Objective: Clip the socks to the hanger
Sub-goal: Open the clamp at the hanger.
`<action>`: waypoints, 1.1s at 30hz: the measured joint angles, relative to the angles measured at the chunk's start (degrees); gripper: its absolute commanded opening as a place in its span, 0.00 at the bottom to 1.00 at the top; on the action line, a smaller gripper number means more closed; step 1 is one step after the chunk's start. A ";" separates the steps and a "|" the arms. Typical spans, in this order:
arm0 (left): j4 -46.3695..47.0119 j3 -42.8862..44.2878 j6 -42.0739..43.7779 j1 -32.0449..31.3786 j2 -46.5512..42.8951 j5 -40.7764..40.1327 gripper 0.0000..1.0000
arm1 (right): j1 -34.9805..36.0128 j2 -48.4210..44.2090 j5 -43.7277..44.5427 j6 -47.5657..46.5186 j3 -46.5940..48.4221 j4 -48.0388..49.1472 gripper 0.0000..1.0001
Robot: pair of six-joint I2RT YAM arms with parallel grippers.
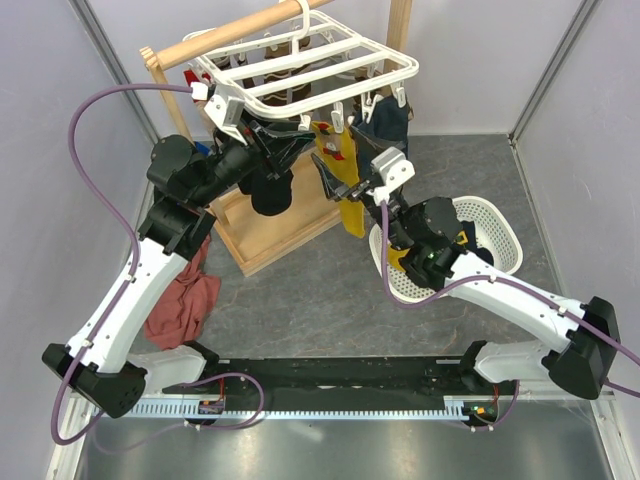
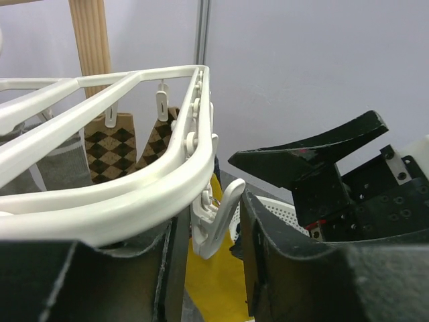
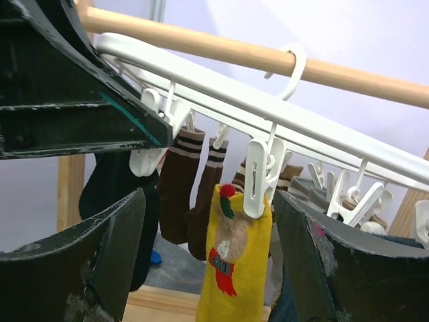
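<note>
The white hanger (image 1: 330, 60) hangs by its hook from the wooden pole. One mustard-yellow sock (image 1: 350, 205) with a red figure hangs clipped by a white peg (image 3: 258, 181) at the hanger's near edge. It also shows in the right wrist view (image 3: 234, 275). A navy sock (image 1: 385, 125) hangs to its right. My right gripper (image 3: 209, 201) is open, with its jaws on either side of the yellow sock and not touching it. My left gripper (image 2: 211, 235) is closing around an empty white peg (image 2: 214, 218) on the hanger's rim, with yellow cloth below.
Brown argyle and striped socks (image 3: 184, 188) and a black sock (image 1: 270, 190) hang from other pegs. The white mesh basket (image 1: 500, 215) at right holds another yellow sock and a dark sock. A red cloth (image 1: 185, 305) lies at left. The wooden stand base (image 1: 280, 235) sits under the hanger.
</note>
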 measured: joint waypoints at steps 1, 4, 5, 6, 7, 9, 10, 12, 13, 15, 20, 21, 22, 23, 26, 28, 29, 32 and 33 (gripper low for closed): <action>0.00 0.00 -0.22 -0.20 -0.04 -0.55 0.35 | 0.02 -0.37 -0.83 0.00 0.00 -0.17 0.84; 0.04 0.00 -1.09 -0.55 -0.22 -1.53 0.29 | 0.09 -0.50 -2.67 -0.04 0.02 -0.39 0.82; 0.04 0.00 -1.44 -0.63 -0.26 -2.03 0.28 | 0.15 -0.33 -3.48 -0.04 0.04 -0.63 0.82; 0.07 0.00 -1.73 -0.83 -0.28 -2.38 0.27 | 0.15 -0.02 -4.04 -0.04 0.09 -0.81 0.81; 0.04 0.00 -2.05 -1.01 -0.33 -2.60 0.26 | 0.15 0.39 -4.81 -0.04 0.24 -0.90 0.80; 0.04 0.00 -2.47 -1.70 -0.37 -3.37 0.23 | 0.15 1.33 -6.03 0.04 0.57 -1.18 0.79; 0.02 0.00 -2.62 -2.12 -0.44 -3.91 0.21 | 0.17 1.79 -6.51 0.20 0.70 -1.25 0.77; -0.04 0.00 -2.93 -2.82 -0.50 -4.74 0.20 | 0.17 2.56 -7.54 0.52 1.03 -1.25 0.77; -0.13 0.00 -3.10 -3.19 -0.52 -5.42 0.20 | 0.24 2.86 -8.04 0.66 1.25 -1.25 0.76; -0.44 0.02 -3.56 -3.85 -0.52 -6.58 0.20 | 0.50 3.26 -8.63 0.85 1.66 -1.20 0.75; -2.05 0.04 -4.59 -5.51 -0.59 -10.10 0.20 | 2.69 3.58 -7.37 -0.79 2.19 0.52 0.71; -2.27 0.04 -4.72 -5.77 -0.61 -10.58 0.20 | 3.30 3.78 -6.47 -1.53 2.19 1.31 0.70; -2.54 0.04 -4.94 -6.05 -0.63 -11.32 0.20 | 3.74 3.98 -5.60 -2.19 2.21 1.90 0.70; -2.75 0.04 -5.07 -6.29 -0.63 -11.72 0.20 | 4.28 4.26 -4.61 -3.13 2.21 2.80 0.69; -3.21 0.04 -5.35 -6.71 -0.68 -12.96 0.20 | 5.31 5.49 -2.14 -5.35 2.21 4.87 0.65; -3.63 0.04 -5.68 -6.91 -0.76 -13.44 0.20 | 5.49 6.34 -0.37 -6.43 2.21 6.23 0.59; -3.93 0.04 -5.79 -6.97 -0.85 -13.84 0.20 | 5.53 6.60 0.09 -6.91 2.21 6.67 0.58; -4.68 0.04 -6.21 -7.13 -1.16 -14.82 0.20 | 5.62 7.17 2.32 -8.09 2.21 8.31 0.52; -5.09 0.04 -6.36 -7.21 -1.31 -15.28 0.20 | 5.70 7.28 2.89 -8.41 2.21 9.07 0.50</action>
